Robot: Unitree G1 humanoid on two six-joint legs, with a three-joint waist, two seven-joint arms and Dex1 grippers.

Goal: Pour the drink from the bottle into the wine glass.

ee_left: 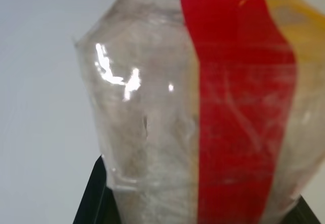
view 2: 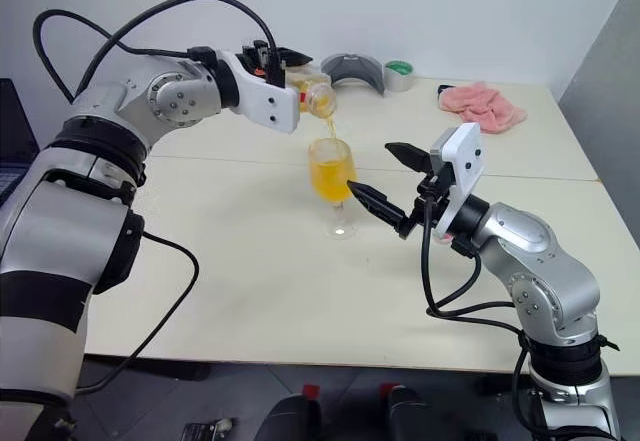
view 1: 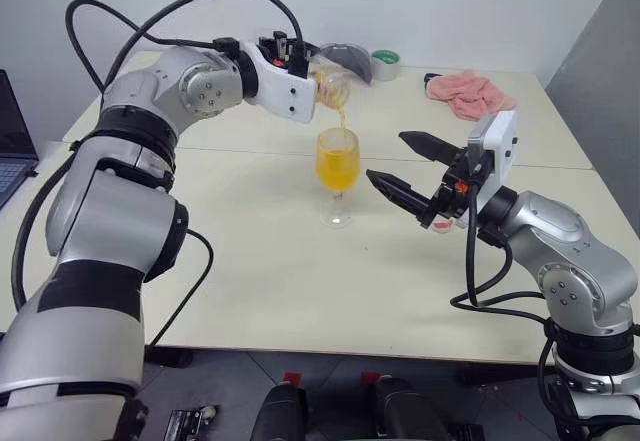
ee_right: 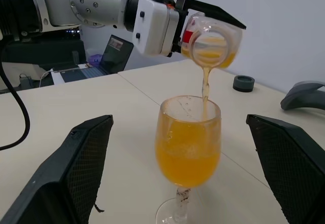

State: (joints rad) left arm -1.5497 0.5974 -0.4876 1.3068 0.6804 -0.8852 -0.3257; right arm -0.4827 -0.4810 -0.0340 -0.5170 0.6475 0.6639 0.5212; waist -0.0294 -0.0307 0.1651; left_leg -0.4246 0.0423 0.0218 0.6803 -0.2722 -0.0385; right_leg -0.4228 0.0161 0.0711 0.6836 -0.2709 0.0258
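Streaming orange drink [ee_right: 204, 84] fills wine glass [ee_right: 188, 148].

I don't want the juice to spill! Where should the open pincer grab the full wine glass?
Best the thin stem of the clear stemmed wine glass, just under the bowl, coming level from the right pincer's side. The tulip bowl is wide and nearly full of orange drink, and the tilted clear plastic bottle hangs over the rim, so coming from above is blocked.

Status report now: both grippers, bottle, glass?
Left gripper shut on bottle, tilted, drink streaming. Wine glass over half full. Right gripper open beside glass. Nothing blocking.
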